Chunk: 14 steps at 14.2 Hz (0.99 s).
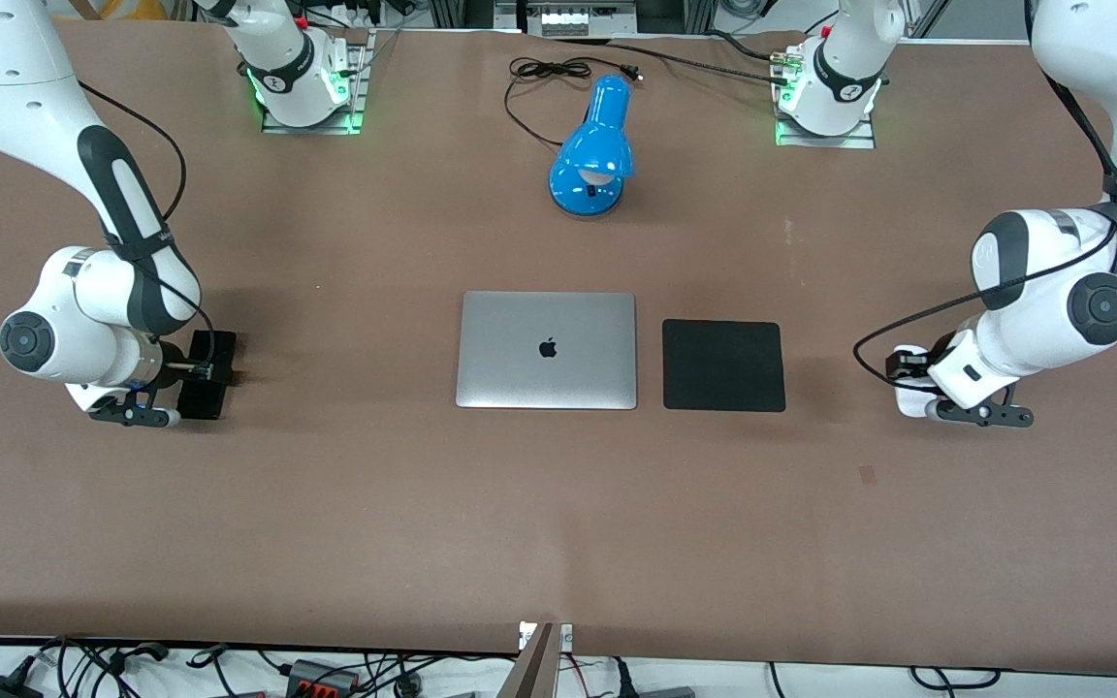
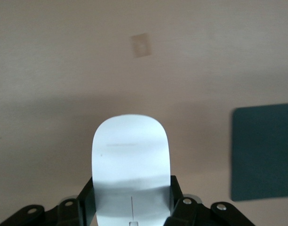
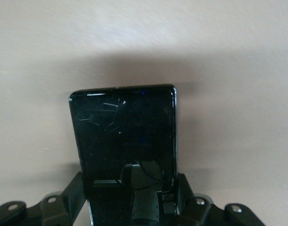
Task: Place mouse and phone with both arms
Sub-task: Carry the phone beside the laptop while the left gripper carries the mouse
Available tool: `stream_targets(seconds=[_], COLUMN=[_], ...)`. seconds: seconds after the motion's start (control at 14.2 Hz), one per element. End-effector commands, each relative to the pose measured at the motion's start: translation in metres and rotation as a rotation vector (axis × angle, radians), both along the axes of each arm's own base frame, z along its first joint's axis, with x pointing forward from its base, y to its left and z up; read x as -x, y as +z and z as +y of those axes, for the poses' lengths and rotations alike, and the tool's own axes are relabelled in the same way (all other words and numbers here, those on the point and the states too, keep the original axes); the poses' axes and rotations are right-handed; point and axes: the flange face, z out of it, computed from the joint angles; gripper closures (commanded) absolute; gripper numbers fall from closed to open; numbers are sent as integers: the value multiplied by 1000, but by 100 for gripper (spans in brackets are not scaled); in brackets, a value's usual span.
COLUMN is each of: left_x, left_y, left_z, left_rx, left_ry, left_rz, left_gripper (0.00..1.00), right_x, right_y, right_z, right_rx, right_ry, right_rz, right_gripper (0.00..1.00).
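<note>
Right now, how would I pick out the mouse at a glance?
Start at the closed silver laptop mid-table, pass the square black mat beside it, toward the left arm's end. There the left gripper grips the mouse: a small glossy white oval, unlike the flat black phone in the right gripper.

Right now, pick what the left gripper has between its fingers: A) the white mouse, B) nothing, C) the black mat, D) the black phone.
A: in the left wrist view the left gripper has its fingers against both sides of the white mouse.
</note>
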Motion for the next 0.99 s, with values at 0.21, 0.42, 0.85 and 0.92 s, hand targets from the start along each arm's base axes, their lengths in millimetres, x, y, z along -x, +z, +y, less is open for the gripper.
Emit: stream_targets(seconds=[0.21,0.42,0.85,0.92], left_x=[11,26,46,50], left_y=[9,-15,-86,-98], left_z=[-125,-203,-242,-242], left_rx=[-1,-15,-55,-41], left_ry=[23,105,159,165], left_rz=[22,13,-57,-69], left_gripper=[69,72,75,74], right_x=[-24,-17,1,3], right_y=[65,52,39,40], right_z=[111,174,258,273], right_rx=[-14,-6,15,-4], right_ry=[143,118,62,54], right_rz=[-1,9,14,7], right_gripper=[70,70,68,68])
